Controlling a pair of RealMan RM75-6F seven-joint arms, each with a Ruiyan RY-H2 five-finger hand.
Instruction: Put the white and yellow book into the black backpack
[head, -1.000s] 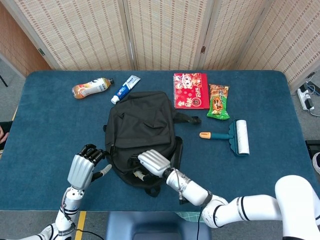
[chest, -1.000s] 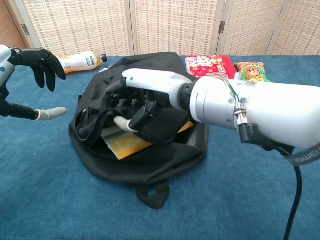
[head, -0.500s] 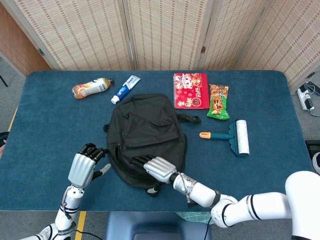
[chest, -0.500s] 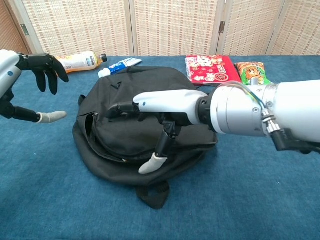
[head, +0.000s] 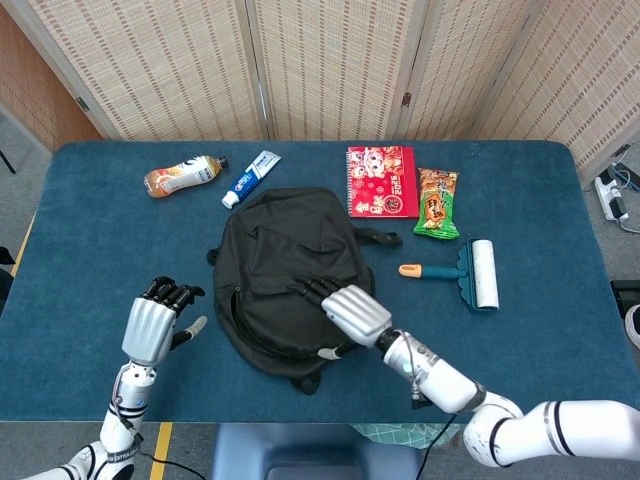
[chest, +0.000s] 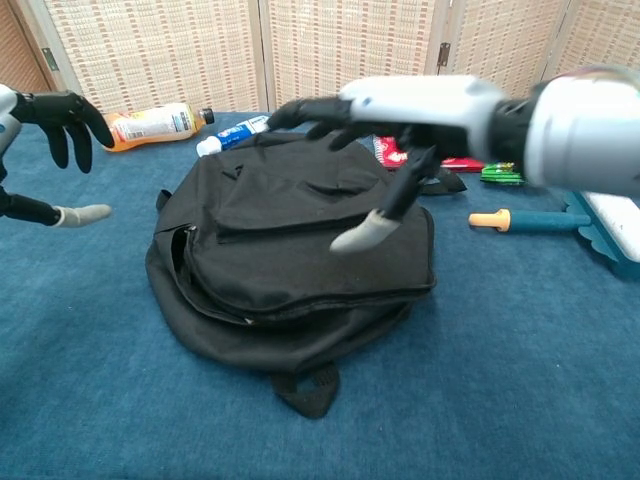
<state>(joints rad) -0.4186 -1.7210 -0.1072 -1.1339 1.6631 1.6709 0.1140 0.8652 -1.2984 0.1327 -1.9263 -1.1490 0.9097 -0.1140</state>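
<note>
Head view: black backpack (head: 290, 275) mid-table, flap lying down. Right hand (head: 345, 310) over its near-right part, fingers spread, holding nothing. Left hand (head: 155, 325) left of backpack, well apart, fingers apart, empty. Bottle (head: 183, 174) and toothpaste tube (head: 250, 177) beyond backpack to the left; red booklet (head: 382, 181), snack pack (head: 436, 202), lint roller (head: 470, 272) to its right.

Chest view: right hand (chest: 390, 120) above backpack (chest: 290, 260), prob. not touching, bit blurred. Left hand (chest: 55, 125) off to backpack's left. White-yellow book not visible in either view.
</note>
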